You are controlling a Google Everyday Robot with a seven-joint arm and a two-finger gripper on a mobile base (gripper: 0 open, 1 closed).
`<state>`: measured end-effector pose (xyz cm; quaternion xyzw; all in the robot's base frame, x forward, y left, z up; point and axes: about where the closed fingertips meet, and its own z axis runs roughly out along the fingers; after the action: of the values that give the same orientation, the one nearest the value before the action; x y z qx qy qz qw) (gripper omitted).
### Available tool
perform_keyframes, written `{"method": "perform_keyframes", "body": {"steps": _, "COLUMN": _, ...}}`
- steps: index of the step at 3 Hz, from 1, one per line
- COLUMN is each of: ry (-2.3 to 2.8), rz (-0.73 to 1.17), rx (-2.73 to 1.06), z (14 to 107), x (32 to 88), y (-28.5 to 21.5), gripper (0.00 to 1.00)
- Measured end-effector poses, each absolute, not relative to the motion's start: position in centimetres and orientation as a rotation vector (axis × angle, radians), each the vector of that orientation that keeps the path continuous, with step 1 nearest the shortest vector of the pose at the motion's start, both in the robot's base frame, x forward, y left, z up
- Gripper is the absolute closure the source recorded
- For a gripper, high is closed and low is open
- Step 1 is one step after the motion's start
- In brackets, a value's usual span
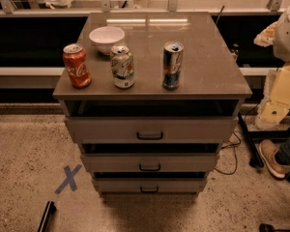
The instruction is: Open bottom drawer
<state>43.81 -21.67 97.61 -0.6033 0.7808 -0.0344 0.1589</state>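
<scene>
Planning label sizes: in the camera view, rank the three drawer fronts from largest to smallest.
1. Top drawer
2. Middle drawer
3. Bottom drawer
The lower fronts lie farther from the camera, so their true sizes may differ less than they look. The gripper is not in view.

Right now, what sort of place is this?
Probably a lab or office test area: a three-drawer cabinet on speckled floor with a taped X, cables beside it. The tool is not in view.
</scene>
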Motion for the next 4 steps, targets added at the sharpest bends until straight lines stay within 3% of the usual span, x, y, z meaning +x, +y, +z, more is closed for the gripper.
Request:
{"method": "perform_keyframes", "body": {"steps": 1, "ry": 2.232, "rz": -0.098, "rx": -1.725, "z": 97.6, "x": 43.8, "y": -21.7, "gripper": 0.0}}
{"method": "perform_keyframes", "body": {"steps": 4, "ry": 2.098, "rz": 0.275, "rx": -1.623, "z": 83.1, "x": 40.4, "y": -16.5, "gripper": 0.0}}
